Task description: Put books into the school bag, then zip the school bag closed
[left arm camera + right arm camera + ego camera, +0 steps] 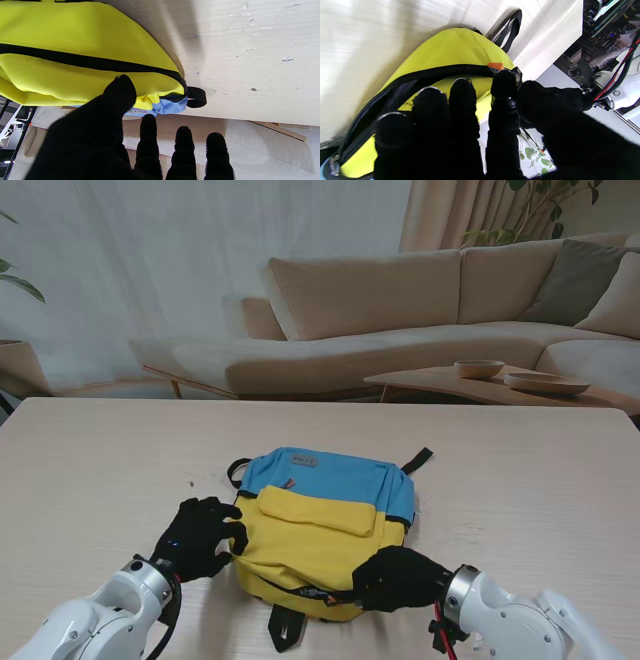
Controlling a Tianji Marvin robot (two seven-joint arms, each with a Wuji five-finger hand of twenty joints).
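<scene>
The school bag (320, 525) lies flat near the counter's (90, 470) near edge, mid-width. The left hand (200, 538) rests spread against its side; the right hand (398, 578) pinches its zipper pull (496, 66).

School bag (320, 530) blocks centre, hands flanking; table (90, 470) free all around.
</scene>
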